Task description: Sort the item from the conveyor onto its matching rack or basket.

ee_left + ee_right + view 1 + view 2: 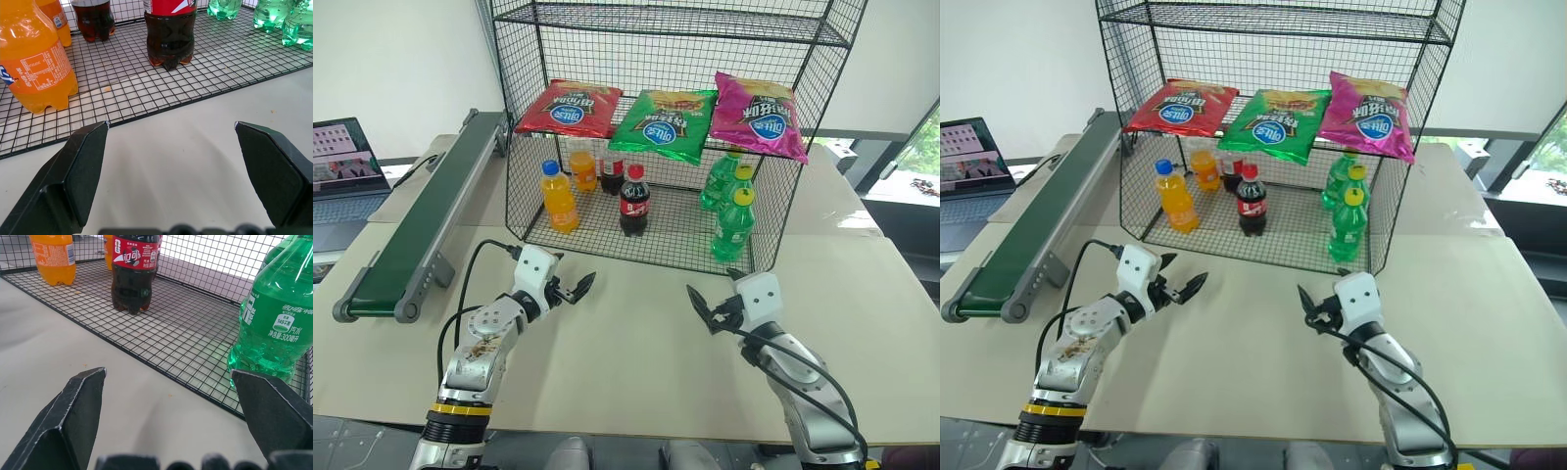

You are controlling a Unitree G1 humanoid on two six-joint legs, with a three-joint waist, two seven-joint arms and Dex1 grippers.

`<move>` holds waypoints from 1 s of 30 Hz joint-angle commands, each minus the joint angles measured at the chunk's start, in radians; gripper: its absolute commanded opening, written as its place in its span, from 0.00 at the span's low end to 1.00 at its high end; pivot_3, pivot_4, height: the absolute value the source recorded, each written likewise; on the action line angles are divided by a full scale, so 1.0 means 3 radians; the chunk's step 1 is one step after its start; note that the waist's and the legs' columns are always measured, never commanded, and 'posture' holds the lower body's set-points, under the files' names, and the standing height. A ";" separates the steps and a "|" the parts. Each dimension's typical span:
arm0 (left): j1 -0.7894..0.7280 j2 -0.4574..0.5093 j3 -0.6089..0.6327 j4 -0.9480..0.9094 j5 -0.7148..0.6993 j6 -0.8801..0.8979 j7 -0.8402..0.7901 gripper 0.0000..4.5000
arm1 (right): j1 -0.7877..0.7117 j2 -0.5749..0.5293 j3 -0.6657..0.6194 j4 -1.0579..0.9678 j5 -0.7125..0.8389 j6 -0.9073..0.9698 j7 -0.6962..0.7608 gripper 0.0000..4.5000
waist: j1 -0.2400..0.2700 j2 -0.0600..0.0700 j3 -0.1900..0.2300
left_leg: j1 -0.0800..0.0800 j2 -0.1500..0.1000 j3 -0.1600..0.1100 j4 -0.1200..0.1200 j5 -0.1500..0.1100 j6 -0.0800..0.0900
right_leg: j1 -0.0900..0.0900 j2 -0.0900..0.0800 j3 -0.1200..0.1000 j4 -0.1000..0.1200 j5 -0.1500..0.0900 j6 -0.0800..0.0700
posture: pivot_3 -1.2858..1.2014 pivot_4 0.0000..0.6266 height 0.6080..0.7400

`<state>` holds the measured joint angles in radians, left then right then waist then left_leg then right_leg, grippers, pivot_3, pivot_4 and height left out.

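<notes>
The red chip bag lies flat on the left end of the middle shelf of the black wire rack. At the left, the dark green conveyor runs along the table with nothing on its belt. My left gripper hovers open over the table in front of the rack's lower tier, with nothing between its fingers. A little to the right, my right gripper is also open and holds nothing; its fingers point at the lower tier.
A green bag and a magenta bag lie beside the red one. Orange soda bottles, cola bottles and green bottles stand in the lower tier. A laptop sits far left.
</notes>
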<state>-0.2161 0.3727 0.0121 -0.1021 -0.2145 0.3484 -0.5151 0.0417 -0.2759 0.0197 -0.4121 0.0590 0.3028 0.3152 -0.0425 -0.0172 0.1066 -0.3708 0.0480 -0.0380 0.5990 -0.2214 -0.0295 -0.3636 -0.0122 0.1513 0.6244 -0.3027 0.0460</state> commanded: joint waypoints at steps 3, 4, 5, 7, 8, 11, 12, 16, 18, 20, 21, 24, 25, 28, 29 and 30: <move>0.0215 -0.0035 0.0030 -0.0255 -0.0041 -0.0129 0.0007 0.98 | -0.0016 -0.0031 0.0013 -0.0087 0.0008 -0.0125 0.0039 1.00 | -0.0003 0.0001 -0.0001 | 0.0000 0.0000 0.0000 0.0000 0.0000 0.0000 | 0.0000 0.0000 0.0000 0.0000 0.0000 0.0000 | 0.52 0.24 0.98; 0.0265 -0.0047 0.0053 -0.0295 -0.0071 -0.0116 0.0013 0.98 | -0.0023 -0.0028 0.0033 -0.0083 0.0001 -0.0125 0.0041 1.00 | -0.0011 0.0001 -0.0001 | 0.0000 0.0000 0.0001 -0.0001 0.0000 0.0000 | 0.0000 -0.0001 0.0001 0.0000 0.0000 0.0000 | 0.52 0.24 0.98; 0.0283 -0.0051 0.0062 -0.0301 -0.0076 -0.0116 0.0016 0.98 | -0.0041 -0.0026 0.0048 -0.0082 0.0000 -0.0123 0.0044 1.00 | -0.0008 0.0000 0.0000 | 0.0000 0.0000 0.0002 -0.0002 0.0000 0.0000 | 0.0000 -0.0001 0.0001 -0.0001 0.0000 0.0000 | 0.52 0.24 0.98; 0.0267 -0.0059 0.0055 -0.0266 -0.0038 -0.0155 0.0034 0.98 | -0.0089 -0.0030 0.0071 -0.0048 -0.0006 -0.0138 0.0058 1.00 | -0.0001 -0.0003 0.0002 | 0.0001 0.0000 0.0000 -0.0002 0.0000 0.0000 | -0.0001 -0.0001 0.0000 0.0001 0.0000 -0.0001 | 0.52 0.24 0.98; 0.0243 -0.0067 0.0061 -0.0247 -0.0030 -0.0164 0.0050 0.98 | -0.0107 -0.0037 0.0080 -0.0019 -0.0018 -0.0154 0.0062 1.00 | 0.0003 -0.0003 0.0002 | 0.0001 0.0000 -0.0001 -0.0002 0.0000 0.0000 | -0.0001 0.0000 -0.0001 0.0002 0.0000 0.0000 | 0.52 0.24 0.98; 0.0198 -0.0063 0.0107 -0.0257 -0.0042 -0.0123 0.0099 0.98 | -0.0123 -0.0030 0.0074 -0.0001 -0.0015 -0.0168 0.0050 1.00 | 0.0010 -0.0003 0.0002 | 0.0002 0.0000 -0.0001 0.0003 0.0000 0.0000 | 0.0001 -0.0001 -0.0001 0.0002 -0.0002 0.0005 | 0.52 0.24 0.98; 0.0200 -0.0060 0.0121 -0.0266 -0.0051 -0.0113 0.0107 0.98 | -0.0124 -0.0024 0.0071 -0.0009 -0.0012 -0.0167 0.0043 1.00 | 0.0009 -0.0003 0.0002 | 0.0002 0.0000 -0.0001 0.0003 0.0000 0.0000 | 0.0001 -0.0001 -0.0001 0.0002 -0.0003 0.0006 | 0.52 0.24 0.98; 0.0235 -0.0046 0.0180 -0.0291 -0.0105 -0.0078 0.0105 0.98 | -0.0079 -0.0012 0.0088 -0.0088 -0.0022 -0.0153 0.0012 1.00 | -0.0001 -0.0003 0.0002 | 0.0001 0.0000 0.0000 -0.0001 0.0000 0.0000 | 0.0000 -0.0001 0.0000 0.0000 0.0000 0.0000 | 0.52 0.24 0.98; 0.0222 -0.0038 0.0186 -0.0259 -0.0093 -0.0102 0.0111 0.98 | -0.0057 -0.0013 0.0087 -0.0095 -0.0039 -0.0167 -0.0004 1.00 | -0.0001 -0.0003 0.0001 | 0.0001 0.0000 0.0000 -0.0002 0.0000 0.0000 | 0.0000 -0.0001 0.0000 0.0000 0.0000 -0.0001 | 0.52 0.24 0.98; 0.0193 -0.0037 0.0188 -0.0250 -0.0103 -0.0096 0.0112 0.98 | -0.0055 -0.0008 0.0075 -0.0111 -0.0038 -0.0157 -0.0020 1.00 | 0.0002 -0.0003 0.0002 | 0.0001 0.0000 -0.0001 -0.0002 0.0000 0.0000 | 0.0000 -0.0001 0.0000 0.0000 0.0000 -0.0001 | 0.52 0.24 0.98; 0.0187 -0.0033 0.0188 -0.0257 -0.0109 -0.0089 0.0106 0.98 | -0.0052 -0.0007 0.0073 -0.0129 -0.0036 -0.0147 -0.0024 1.00 | 0.0002 -0.0003 0.0002 | 0.0001 0.0000 -0.0001 -0.0001 0.0000 0.0000 | 0.0000 -0.0001 0.0000 0.0000 0.0000 -0.0001 | 0.52 0.24 0.98; 0.0169 -0.0028 0.0162 -0.0229 -0.0092 -0.0115 0.0082 0.98 | -0.0035 -0.0023 0.0062 -0.0146 -0.0036 -0.0156 -0.0023 1.00 | 0.0001 -0.0003 0.0002 | 0.0002 0.0000 -0.0001 -0.0001 0.0000 0.0000 | 0.0000 -0.0001 0.0000 0.0001 0.0000 0.0000 | 0.52 0.24 0.98; 0.0171 -0.0028 0.0152 -0.0222 -0.0084 -0.0124 0.0079 0.98 | -0.0024 -0.0030 0.0055 -0.0148 -0.0036 -0.0164 -0.0022 1.00 | 0.0001 -0.0003 0.0002 | 0.0002 0.0000 -0.0001 -0.0001 0.0000 0.0000 | 0.0000 -0.0001 0.0000 0.0001 0.0000 0.0000 | 0.52 0.24 0.98; 0.0170 -0.0021 0.0143 -0.0210 -0.0071 -0.0145 0.0065 0.98 | 0.0007 -0.0030 0.0034 -0.0161 -0.0036 -0.0171 -0.0037 1.00 | 0.0002 -0.0003 0.0002 | 0.0001 0.0000 0.0000 -0.0001 0.0000 0.0000 | 0.0000 -0.0001 0.0000 0.0000 0.0000 0.0000 | 0.52 0.24 0.98; 0.0165 -0.0025 0.0149 -0.0207 -0.0075 -0.0141 0.0067 0.98 | 0.0009 -0.0024 0.0038 -0.0165 -0.0040 -0.0164 -0.0047 1.00 | 0.0001 -0.0003 0.0002 | 0.0001 0.0000 0.0000 -0.0001 0.0000 0.0000 | 0.0000 -0.0001 0.0000 0.0000 0.0000 -0.0001 | 0.52 0.24 0.98; 0.0172 -0.0026 0.0156 -0.0213 -0.0081 -0.0138 0.0068 0.98 | 0.0020 -0.0018 0.0045 -0.0176 -0.0046 -0.0161 -0.0055 1.00 | 0.0000 -0.0003 0.0002 | 0.0001 0.0000 -0.0001 -0.0001 0.0000 0.0000 | 0.0000 -0.0001 0.0000 0.0000 0.0000 -0.0001 | 0.52 0.24 0.98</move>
<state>-0.1487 0.3587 0.0529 -0.1458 -0.2373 0.3292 -0.4922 0.0540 -0.2821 0.0459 -0.4085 0.0501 0.2802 0.3114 -0.0425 -0.0180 0.1071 -0.3704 0.0479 -0.0381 0.5987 -0.2214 -0.0295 -0.3635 -0.0124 0.1513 0.6245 -0.3027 0.0458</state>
